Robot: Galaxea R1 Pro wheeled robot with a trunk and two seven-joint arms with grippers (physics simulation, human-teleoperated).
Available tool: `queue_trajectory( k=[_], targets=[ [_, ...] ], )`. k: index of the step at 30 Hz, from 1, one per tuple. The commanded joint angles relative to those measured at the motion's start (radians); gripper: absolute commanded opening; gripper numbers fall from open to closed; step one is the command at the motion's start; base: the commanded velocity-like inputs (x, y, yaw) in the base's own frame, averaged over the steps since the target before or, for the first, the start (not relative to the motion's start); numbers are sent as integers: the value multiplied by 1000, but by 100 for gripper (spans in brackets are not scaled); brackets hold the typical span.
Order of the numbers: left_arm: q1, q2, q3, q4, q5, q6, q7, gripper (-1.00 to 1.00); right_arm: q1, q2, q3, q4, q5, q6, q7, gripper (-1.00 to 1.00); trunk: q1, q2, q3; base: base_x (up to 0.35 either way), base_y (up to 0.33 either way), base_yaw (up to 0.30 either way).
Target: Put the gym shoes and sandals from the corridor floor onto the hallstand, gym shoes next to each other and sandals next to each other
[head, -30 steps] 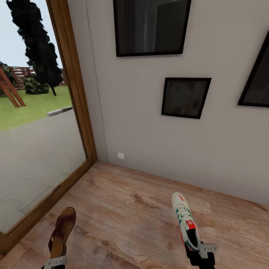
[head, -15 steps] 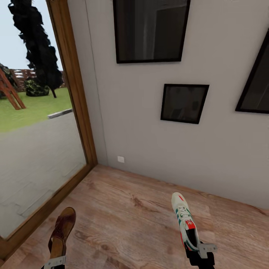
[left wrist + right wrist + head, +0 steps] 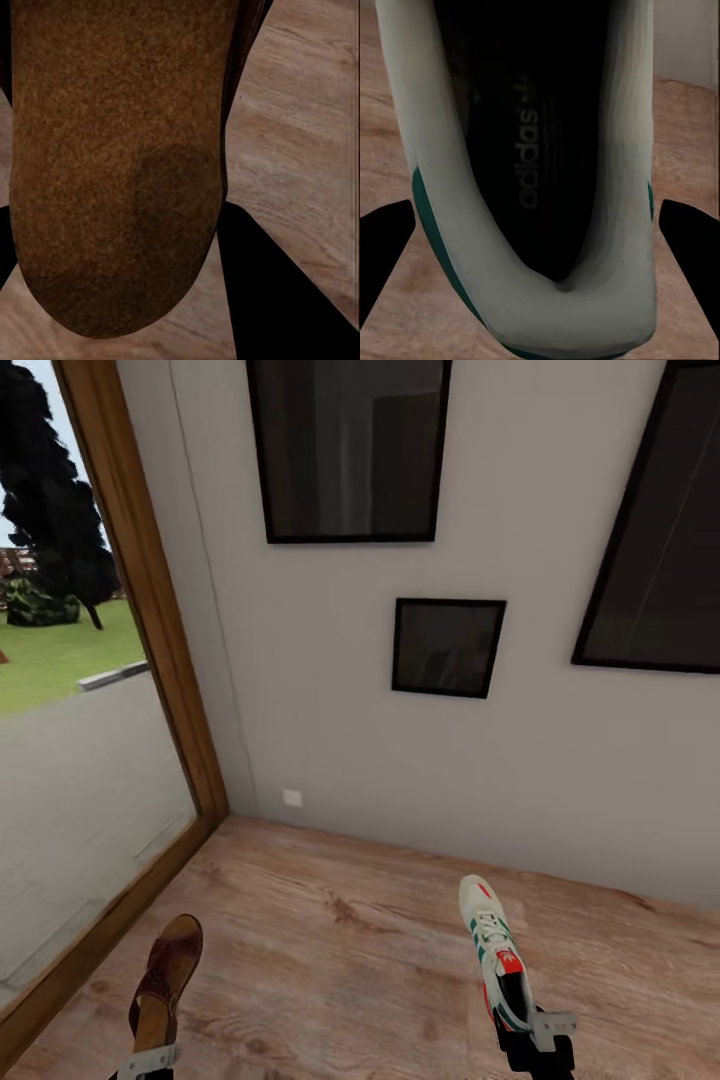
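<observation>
One brown sandal (image 3: 165, 975) hangs at the lower left of the head view, its heel end clamped in my left gripper (image 3: 148, 1060). Up close its tan footbed (image 3: 112, 165) sits between dark fingers (image 3: 289, 300). One white gym shoe (image 3: 495, 950) with teal stripes and a red tongue is held toe-forward, with my right gripper (image 3: 540, 1032) shut on its heel. The dark inside of the gym shoe (image 3: 532, 150) shows between the fingers (image 3: 694, 247). Both are carried above the corridor floor (image 3: 340, 950). The hallstand is out of view.
A grey wall (image 3: 330, 710) with three black-framed pictures stands close ahead. A tall wood-framed window (image 3: 130, 600) at the left looks out on pavement and grass. A small white outlet (image 3: 292, 797) sits low near the corner.
The whole head view has shifted: the window, wall and pictures slid leftward and the pictures look slightly smaller, so the camera moved. Both grippers keep the same place in view and the same hold.
</observation>
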Motion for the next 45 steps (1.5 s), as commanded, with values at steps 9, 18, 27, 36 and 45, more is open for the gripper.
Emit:
queue_trajectory(
  k=[9, 18, 27, 36, 45],
  targets=[
    [-1, 2, 9, 0, -7, -4, -7, -100, -1, 0, -9, 1, 9, -3, 2, -100, -16, 28, 12, 0, 0, -265],
    [-1, 1, 8, -1, -8, -5, -8, -100, -1, -6, -11, 1, 8, -3, 2, -100, -16, 28, 15, 0, 0, -286],
    [-1, 1, 9, -1, -7, -5, -8, -100, -1, -13, -14, 1, -5, -3, 1, -100, 15, -28, -6, 0, 0, -292],
    [-1, 0, 6, 0, -8, -5, -8, -100, -1, -13, -14, 1, -64, -3, 1, -100, 50, -91, -29, 0, 0, -292],
    [-1, 0, 5, 0, -8, -4, -8, -100, -1, -14, -14, 1, -127, -3, 0, -100, 76, -140, -46, 0, 0, -292]
  ],
)
